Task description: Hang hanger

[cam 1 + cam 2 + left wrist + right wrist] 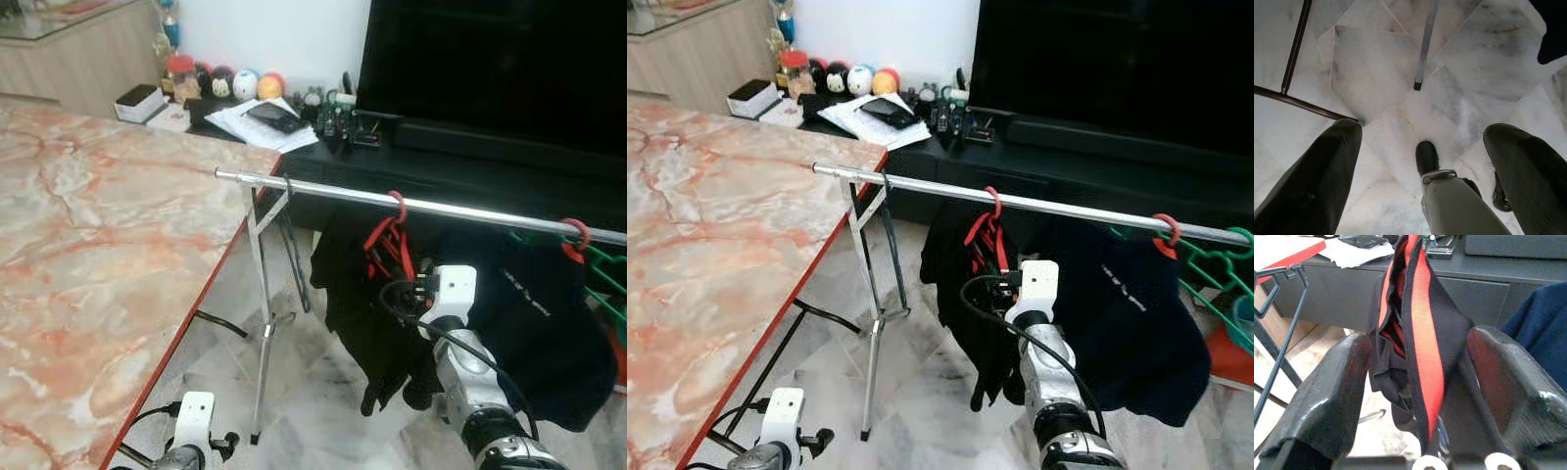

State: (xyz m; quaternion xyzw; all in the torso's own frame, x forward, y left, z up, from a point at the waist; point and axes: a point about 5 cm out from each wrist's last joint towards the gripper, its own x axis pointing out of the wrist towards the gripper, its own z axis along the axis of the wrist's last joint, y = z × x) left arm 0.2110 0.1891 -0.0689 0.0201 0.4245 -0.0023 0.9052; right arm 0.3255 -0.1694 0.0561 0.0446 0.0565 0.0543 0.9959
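Right end effector (pixel 1415 382) is raised to the red hanger (pixel 389 240). Fingers (pixel 1327 396) are spread either side of the black garment with red trim (pixel 1420 333); the fabric sits in the gap, jaws not pressed onto it.

The red hanger's hook is already over the silver rail (pixel 460 208), garment hanging below it, just beside the navy shirt (pixel 549 313) on a second red hanger (pixel 576 235).

Judgement: hang looks done or nearly so. To finish well, confirm the hook is fully seated on the rail, then back the end effector straight out without snagging the cloth or dragging the hanger along the rail. Rack legs (pixel 265 343) look light, so avoid side load.

Left end effector (pixel 1422 161) hangs idle low by the marble worktop (pixel 88 255), fingers spread, pointing at the tiled floor (pixel 1376 73).

Containers: red-lidded jar (pixel 179 70) on the black TV unit (pixel 323 157), contents unclear. Small box (pixel 137 101) next to it looks shut.
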